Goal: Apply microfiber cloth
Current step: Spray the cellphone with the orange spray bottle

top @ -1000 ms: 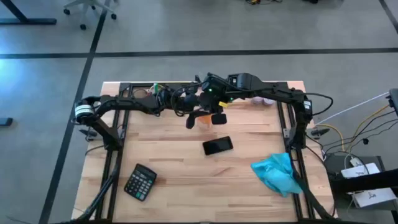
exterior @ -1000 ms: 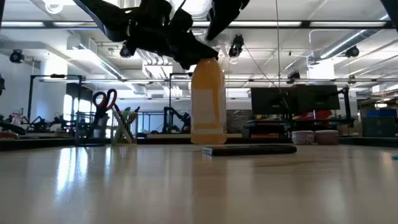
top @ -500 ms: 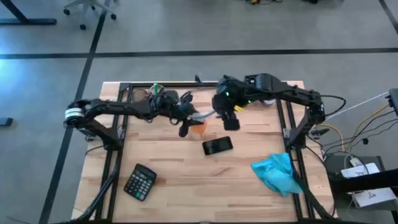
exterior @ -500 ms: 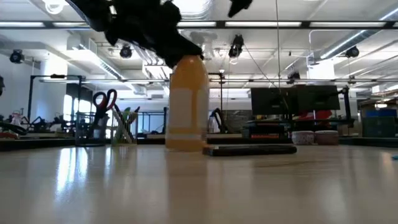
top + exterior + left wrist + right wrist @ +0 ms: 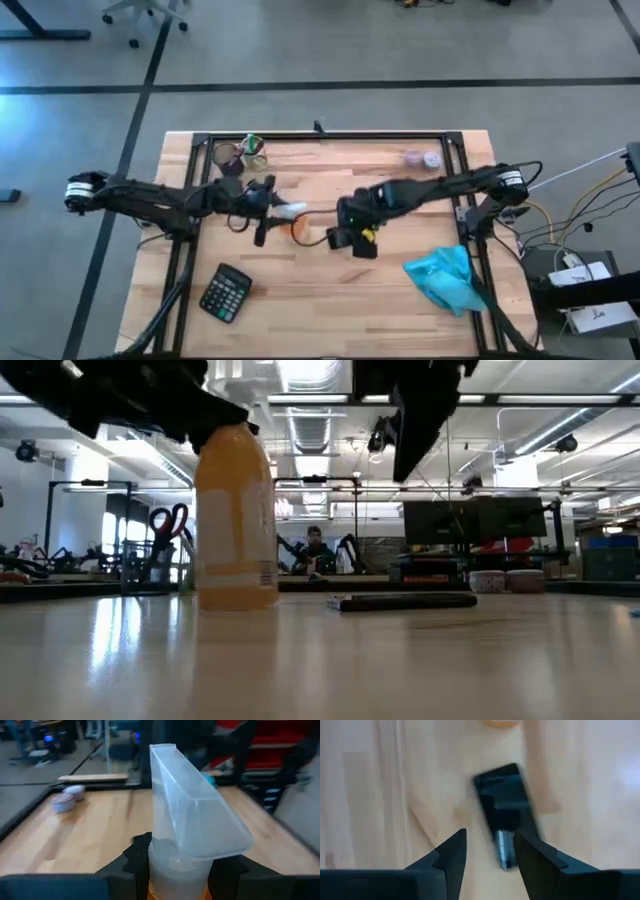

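Spreading under lab strip-lights, wooden table [image 5: 300, 270]; left gripper [image 5: 268, 211] clamping bottle [image 5: 236, 520], right gripper [image 5: 487, 855] parted.

One microfiber cloth [image 5: 446, 279], one orange bottle [image 5: 236, 515], one phone [image 5: 506, 826], one calculator [image 5: 226, 293], two arms.

phone [image 5: 352, 240] mid-table | bottle [image 5: 302, 228] just left of phone | calculator [image 5: 226, 293] front-left of phone | microfiber cloth [image 5: 447, 280] front-right of phone
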You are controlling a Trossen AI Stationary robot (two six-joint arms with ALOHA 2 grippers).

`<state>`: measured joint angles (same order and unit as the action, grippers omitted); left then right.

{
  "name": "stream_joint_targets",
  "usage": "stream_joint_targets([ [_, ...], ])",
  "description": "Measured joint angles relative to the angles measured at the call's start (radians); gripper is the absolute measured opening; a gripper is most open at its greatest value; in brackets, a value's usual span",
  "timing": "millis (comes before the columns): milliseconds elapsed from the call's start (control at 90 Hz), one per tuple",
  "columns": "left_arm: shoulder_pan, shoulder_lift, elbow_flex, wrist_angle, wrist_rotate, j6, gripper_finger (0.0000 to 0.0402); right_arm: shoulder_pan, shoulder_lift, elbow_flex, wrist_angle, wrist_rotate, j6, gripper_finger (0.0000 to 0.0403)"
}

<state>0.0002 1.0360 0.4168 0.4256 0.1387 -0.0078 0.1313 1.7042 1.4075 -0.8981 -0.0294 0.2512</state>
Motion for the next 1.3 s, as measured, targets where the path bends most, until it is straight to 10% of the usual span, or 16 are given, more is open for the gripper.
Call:
stream_joint_targets([
  [600,-0.163,0.022,0.001,0.002,0.005,-0.109,0.0128,0.058,0.001,-0.392,0.213,0.023,0.202,0.0032],
  [1300,-0.167,0.152,0.037,0.072,0.005,-0.131,0.0128,-0.045,0.021,-0.462,0.577,0.051,-0.089,0.0000],
])
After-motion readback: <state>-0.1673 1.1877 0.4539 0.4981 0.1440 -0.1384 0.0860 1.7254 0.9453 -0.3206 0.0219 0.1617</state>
